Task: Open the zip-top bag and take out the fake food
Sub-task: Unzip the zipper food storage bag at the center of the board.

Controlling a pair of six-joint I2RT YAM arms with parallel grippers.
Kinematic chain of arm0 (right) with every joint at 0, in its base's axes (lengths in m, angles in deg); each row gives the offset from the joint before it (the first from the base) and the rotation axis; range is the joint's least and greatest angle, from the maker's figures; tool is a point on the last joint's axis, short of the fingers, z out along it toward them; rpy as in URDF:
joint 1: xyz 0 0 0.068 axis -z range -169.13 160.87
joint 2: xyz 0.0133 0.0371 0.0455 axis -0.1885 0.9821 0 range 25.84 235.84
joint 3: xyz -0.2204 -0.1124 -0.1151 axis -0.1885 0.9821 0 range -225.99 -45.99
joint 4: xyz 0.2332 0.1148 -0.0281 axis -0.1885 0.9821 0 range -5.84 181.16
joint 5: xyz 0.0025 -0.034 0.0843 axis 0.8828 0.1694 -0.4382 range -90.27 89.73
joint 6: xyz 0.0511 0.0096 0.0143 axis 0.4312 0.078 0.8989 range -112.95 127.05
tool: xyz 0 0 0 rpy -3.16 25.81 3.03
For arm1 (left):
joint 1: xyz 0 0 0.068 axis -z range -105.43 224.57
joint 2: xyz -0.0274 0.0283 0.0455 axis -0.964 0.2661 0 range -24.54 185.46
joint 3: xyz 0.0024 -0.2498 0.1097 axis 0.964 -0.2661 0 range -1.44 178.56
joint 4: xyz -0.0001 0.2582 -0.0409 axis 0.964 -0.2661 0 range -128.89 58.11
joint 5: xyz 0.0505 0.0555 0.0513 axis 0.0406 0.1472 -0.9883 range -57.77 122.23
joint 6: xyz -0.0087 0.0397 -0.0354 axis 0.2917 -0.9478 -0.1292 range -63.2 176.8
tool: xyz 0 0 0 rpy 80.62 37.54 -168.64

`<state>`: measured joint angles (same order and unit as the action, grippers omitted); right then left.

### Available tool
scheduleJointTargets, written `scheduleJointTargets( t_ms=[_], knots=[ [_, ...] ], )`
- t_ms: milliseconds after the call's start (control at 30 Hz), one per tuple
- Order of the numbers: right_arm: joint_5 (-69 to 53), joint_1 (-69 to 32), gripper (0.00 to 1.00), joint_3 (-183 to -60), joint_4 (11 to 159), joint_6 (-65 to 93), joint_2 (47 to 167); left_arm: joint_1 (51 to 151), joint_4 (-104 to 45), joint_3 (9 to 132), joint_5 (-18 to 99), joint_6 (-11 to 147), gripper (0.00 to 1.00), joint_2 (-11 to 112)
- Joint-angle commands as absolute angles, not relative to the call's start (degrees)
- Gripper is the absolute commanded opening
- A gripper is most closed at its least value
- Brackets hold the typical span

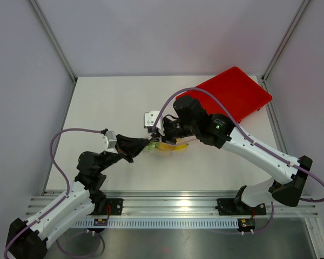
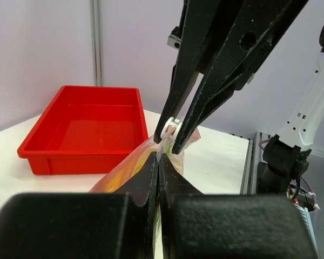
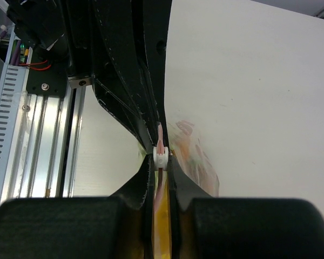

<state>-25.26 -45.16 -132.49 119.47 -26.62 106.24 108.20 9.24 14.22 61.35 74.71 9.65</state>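
1. Jaws meet tip to tip in the top view over the zip-top bag (image 1: 173, 147), which sits mid-tabletop (image 1: 113, 102), well apart from the red tray (image 1: 235, 91). The grips are too small to read here.
2. The left wrist view settles it: the left jaws are clenched on the bag's mouth edge, and the right jaws pinch the small white slider (image 2: 171, 124) just beyond. Yellow-orange fake food (image 2: 130, 168) shows inside the bag.
3. The right wrist view shows the pink zip strip (image 3: 160, 136) running from the slider toward the left jaws. We cannot tell how far it is open.
4. We judge the zip pull is in hand. We would keep the left clamp firm as an anchor and draw the slider along the strip's line, not upward, or the bag may twist.
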Motion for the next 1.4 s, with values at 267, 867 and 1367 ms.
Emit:
scheduleJointTargets(
  t_ms=[267, 867, 1367],
  knots=[
    [-23.30, -45.03, 0.02, -131.16, 120.73, -22.66, 105.39, 106.92, 9.42, 15.52, 51.30, 75.78, 0.00, 6.57],
    [-17.14, -45.03, 0.01, -123.25, 115.01, -21.87, 99.76, 104.89, 2.31, 13.15, 37.16, 79.12, 0.00, -0.19],
    [-13.28, -44.51, 0.01, -120.61, 113.43, -21.43, 97.38, 103.58, -13.50, 14.99, 19.33, 81.31, 0.00, -1.60]
  ],
)
